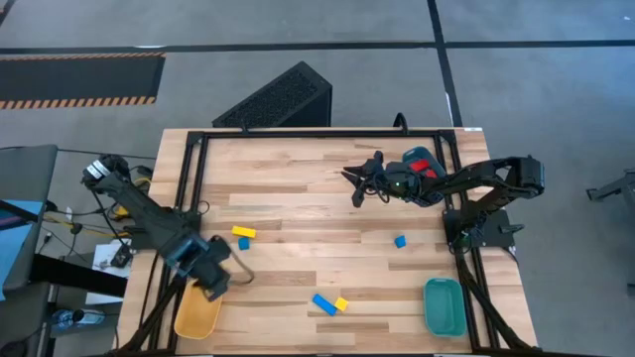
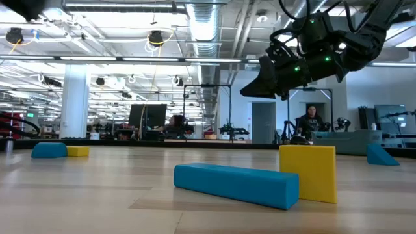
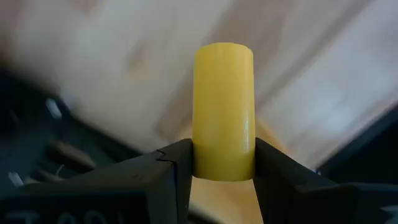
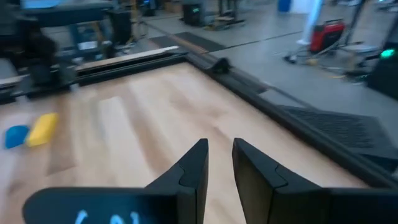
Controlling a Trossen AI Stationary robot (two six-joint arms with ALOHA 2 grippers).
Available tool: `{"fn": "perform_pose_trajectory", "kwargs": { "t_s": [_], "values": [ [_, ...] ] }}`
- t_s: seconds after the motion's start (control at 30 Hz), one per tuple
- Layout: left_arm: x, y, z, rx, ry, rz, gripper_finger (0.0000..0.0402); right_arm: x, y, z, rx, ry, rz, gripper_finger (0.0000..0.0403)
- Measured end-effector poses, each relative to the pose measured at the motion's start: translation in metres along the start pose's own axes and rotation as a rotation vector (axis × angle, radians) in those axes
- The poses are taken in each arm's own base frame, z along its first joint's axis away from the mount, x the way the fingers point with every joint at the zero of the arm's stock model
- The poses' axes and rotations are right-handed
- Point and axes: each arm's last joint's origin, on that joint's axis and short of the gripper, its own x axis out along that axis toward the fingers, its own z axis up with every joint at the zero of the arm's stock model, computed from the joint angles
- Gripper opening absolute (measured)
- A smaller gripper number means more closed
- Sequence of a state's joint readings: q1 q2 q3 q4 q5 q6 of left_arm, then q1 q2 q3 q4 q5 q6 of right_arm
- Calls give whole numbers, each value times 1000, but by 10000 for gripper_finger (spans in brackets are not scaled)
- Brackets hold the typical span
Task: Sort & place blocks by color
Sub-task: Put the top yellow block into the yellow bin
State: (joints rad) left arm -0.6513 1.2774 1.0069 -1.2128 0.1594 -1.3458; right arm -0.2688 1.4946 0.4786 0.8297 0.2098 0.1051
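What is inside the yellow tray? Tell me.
In the yellow tray, no block shows on the bare part. The left pincer, shut on a yellow block, covers one end; that part is hidden.

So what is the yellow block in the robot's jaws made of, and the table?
The yellow block held by the left gripper looks like smooth plastic: one even colour, rounded edges, a soft sheen. The table looks like wood, probably varnished: pale and darker planks with grain lines run across it, and it shines a little in the low view.
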Motion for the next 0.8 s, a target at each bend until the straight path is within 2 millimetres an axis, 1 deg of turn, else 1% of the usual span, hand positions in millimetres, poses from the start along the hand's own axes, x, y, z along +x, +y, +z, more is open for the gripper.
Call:
{"fn": "perform_pose_trajectory", "kwargs": {
  "t_s": [0.13,0.33,0.47,0.6,0.8],
  "values": [
    [4,-4,-28,-69,24,14,108,-2,10,0,-6,-3,42,98],
    [7,-14,-52,-218,28,-61,116,-5,21,0,-15,-18,83,98],
    [9,-14,-64,-274,7,-66,118,-6,26,-1,-20,-17,100,98],
    [18,-11,-75,-331,24,-60,118,-7,29,-1,-22,-16,111,98],
    [26,-14,-82,-382,53,-111,119,-7,29,-1,-47,-21,111,98]
  ]
}}
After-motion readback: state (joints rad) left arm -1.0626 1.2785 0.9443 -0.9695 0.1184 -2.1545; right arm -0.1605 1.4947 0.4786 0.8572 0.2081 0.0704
